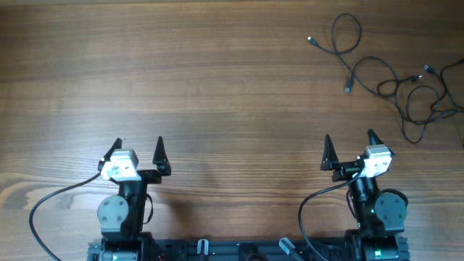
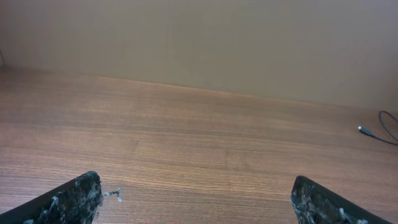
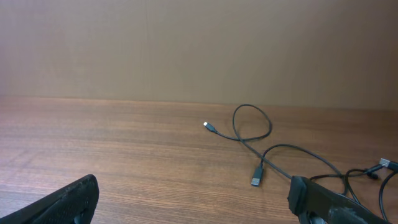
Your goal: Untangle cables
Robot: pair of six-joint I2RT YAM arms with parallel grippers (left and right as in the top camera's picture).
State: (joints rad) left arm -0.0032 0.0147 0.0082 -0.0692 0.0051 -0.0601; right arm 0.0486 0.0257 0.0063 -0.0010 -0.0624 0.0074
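Thin black cables [image 1: 395, 80] lie tangled in loops at the far right of the wooden table, with small grey plug ends pointing left. In the right wrist view the cables [image 3: 267, 149] loop ahead and to the right, a plug end resting near the right finger. One cable end [image 2: 370, 132] shows at the right edge of the left wrist view. My left gripper [image 1: 138, 146] stands open near the front left, nothing between its fingers. My right gripper [image 1: 349, 141] stands open at the front right, well short of the cables and holding nothing.
The wooden table [image 1: 217, 87] runs wide to the left of the tangle. A plain wall rises behind the table's far edge [image 2: 199, 87]. Thin black arm cables [image 1: 51, 210] curve out from each gripper at the front.
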